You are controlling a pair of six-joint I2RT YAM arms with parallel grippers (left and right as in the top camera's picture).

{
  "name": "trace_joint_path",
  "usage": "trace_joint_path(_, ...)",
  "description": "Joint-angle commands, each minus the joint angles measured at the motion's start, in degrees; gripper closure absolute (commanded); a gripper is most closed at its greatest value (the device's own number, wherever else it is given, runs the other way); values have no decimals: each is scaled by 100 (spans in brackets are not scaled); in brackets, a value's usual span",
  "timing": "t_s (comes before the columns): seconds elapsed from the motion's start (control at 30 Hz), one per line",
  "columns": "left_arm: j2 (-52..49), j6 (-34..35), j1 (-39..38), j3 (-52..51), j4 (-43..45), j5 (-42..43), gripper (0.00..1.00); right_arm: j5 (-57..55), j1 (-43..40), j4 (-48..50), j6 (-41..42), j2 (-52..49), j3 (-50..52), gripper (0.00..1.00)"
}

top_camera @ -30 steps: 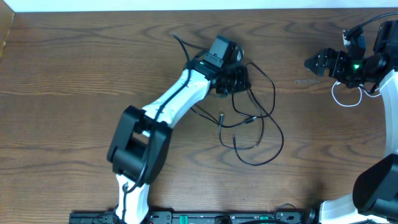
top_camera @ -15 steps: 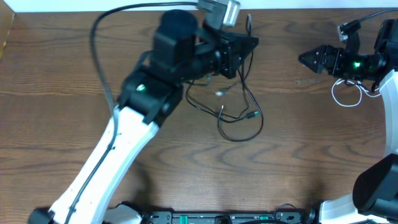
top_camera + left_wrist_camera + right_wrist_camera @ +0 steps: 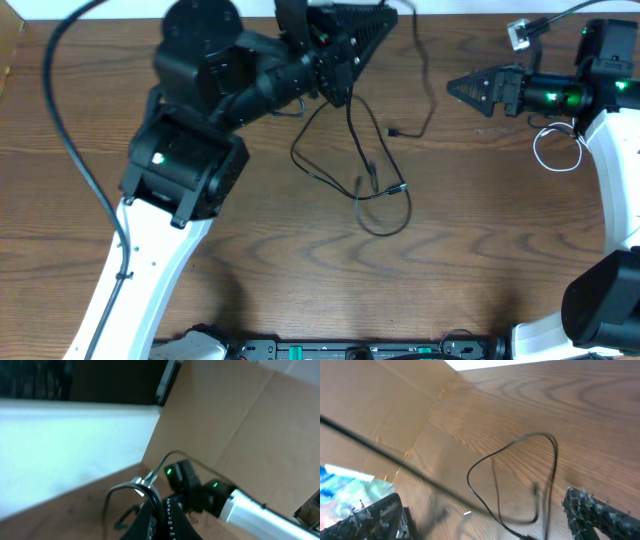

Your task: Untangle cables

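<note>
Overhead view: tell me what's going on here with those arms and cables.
The left hand is shut on the black cable and holds part of it up above the table, while the lower loops trail on the wood. The right hand is open and empty, pointing toward the raised cable from the right. The white cable lies looped near the table's right edge, apart from the black one.

No writing, brand, number or sign can be read in any of the three views. The only printed-looking surface is a blue and pink patch [image 3: 344, 491] at the lower left edge of the right wrist view, and it is too blurred to make out any letters or figures
</note>
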State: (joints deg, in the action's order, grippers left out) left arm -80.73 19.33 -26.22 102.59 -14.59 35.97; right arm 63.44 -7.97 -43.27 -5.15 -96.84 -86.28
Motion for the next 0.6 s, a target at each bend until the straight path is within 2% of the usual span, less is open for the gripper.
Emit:
trace_joint_path(0.0,101,-378,61,149,225,105,93,518,101,142,-114,138,-20,1)
trace_joint_path(0.1,66,-870,59,149,304,70,93,778,133,284,-109,138,-20,1)
trace_joint_path(0.33,-63,-859,59,146,26,94,92,1198,131,603,-90,138,-20,1)
trace_joint_path(0.43,-136,-855,55,146,-164,461,93,1790,168,1318,-66,203,-20,2)
trace_joint_path(0.57,-225,-807,55,146,-348,1045,93,1867,391,2238,376,367,-20,2)
